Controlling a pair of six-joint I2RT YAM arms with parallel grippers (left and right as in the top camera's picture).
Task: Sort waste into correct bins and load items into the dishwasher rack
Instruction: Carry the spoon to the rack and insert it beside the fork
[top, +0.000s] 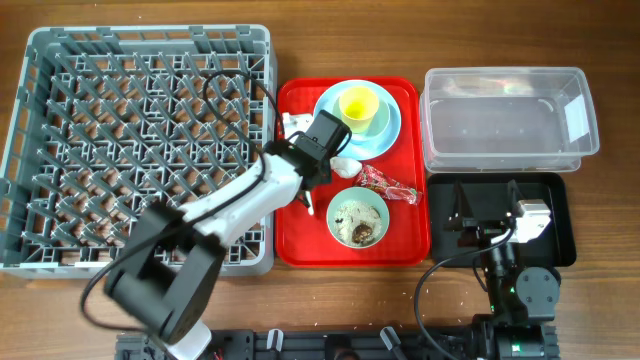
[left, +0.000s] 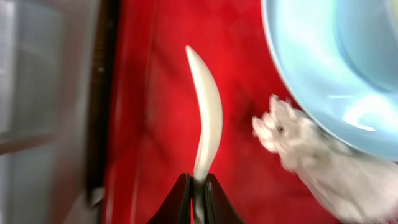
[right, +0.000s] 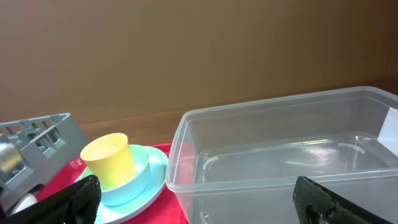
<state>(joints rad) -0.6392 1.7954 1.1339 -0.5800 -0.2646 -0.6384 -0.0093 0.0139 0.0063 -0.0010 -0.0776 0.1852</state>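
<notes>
Bright, even light (left-wrist view blurred)

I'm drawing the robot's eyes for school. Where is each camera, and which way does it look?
Overhead: above the table, looking straight down at the rack, red tray and tub; the left arm and right arm show.
Left wrist: on the left arm over the red tray, looking down; its jaws pinch a white utensil beside the tissue.
Right wrist: low by the black tray, looking level at the tub and cup; its jaw tips show, wide apart.
Shared: both wrist views catch the blue plate.
</notes>
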